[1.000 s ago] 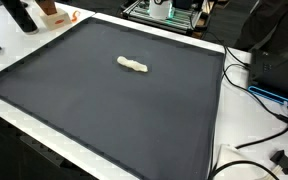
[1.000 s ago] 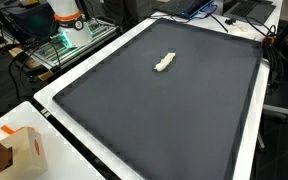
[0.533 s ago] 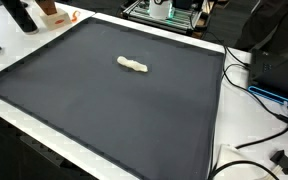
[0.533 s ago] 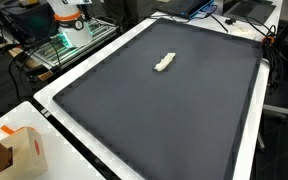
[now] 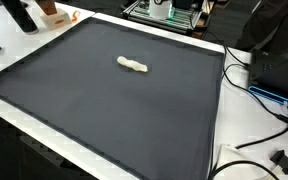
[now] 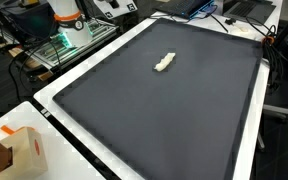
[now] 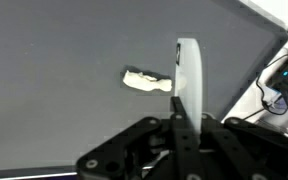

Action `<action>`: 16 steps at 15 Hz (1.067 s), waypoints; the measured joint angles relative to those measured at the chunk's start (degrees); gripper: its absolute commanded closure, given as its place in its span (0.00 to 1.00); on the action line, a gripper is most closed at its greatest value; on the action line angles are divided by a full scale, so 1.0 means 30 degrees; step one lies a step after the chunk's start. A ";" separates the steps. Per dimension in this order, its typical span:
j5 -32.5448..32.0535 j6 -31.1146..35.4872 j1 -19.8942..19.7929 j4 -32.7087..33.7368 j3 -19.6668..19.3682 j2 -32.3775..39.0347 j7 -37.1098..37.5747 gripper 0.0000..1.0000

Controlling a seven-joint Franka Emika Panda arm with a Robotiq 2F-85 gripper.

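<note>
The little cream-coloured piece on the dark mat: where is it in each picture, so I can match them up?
In an exterior view: the cream piece lies above the middle, slightly left, stretched sideways.
In an exterior view: the cream piece lies in the upper middle, slanting up to the right.
Wrist view: the cream piece sits at the centre.
Shared landmark: the dark mat under it.

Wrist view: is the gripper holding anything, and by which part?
A white, blade-like tool is held. The small cream piece lies free on the dark mat, apart from the gripper; in both exterior views it lies alone.
</note>
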 measured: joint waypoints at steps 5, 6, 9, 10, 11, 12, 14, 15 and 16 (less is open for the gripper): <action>0.5522 -0.1791 0.0084 0.1117 -0.0066 0.3490 -0.3958 0.99; 0.6258 -0.2166 -0.0073 0.1388 0.0077 0.4184 -0.4391 0.99; 0.7740 -0.3180 -0.0974 0.2219 0.0980 0.6240 -0.4878 0.99; 0.8074 -0.3304 -0.1318 0.2490 0.1348 0.6856 -0.4881 0.99; 0.8373 -0.3338 -0.1671 0.2733 0.1725 0.7446 -0.4881 0.99; 0.8654 -0.3344 -0.1999 0.2980 0.2067 0.7966 -0.4869 0.99; 0.9287 -0.3347 -0.2609 0.3436 0.2648 0.8861 -0.4803 0.99; 0.9578 -0.3349 -0.2884 0.3632 0.2889 0.9228 -0.4751 0.99; 0.9852 -0.3359 -0.3136 0.3834 0.3096 0.9564 -0.4698 0.99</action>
